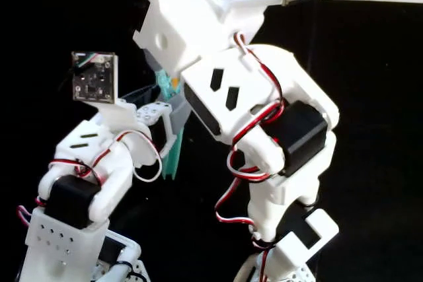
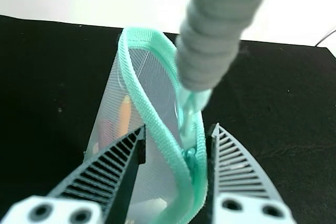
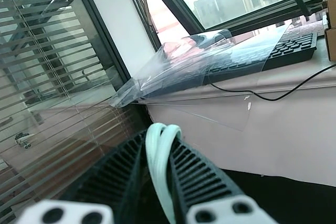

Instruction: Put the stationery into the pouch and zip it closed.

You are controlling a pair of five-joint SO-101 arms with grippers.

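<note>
Pouch stands upright over the black tabletop, clasped between my left jaws so that, I judge, its teal-zippered mouth gapes beside its grey-wrapped strap, which my right jaws pinch by its teal loop and hold up right at that opening.

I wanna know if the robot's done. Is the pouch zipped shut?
No, the pouch gapes wide open along its green zipper edge, held in the left gripper, with its grey-wrapped strap at its mouth.
</note>
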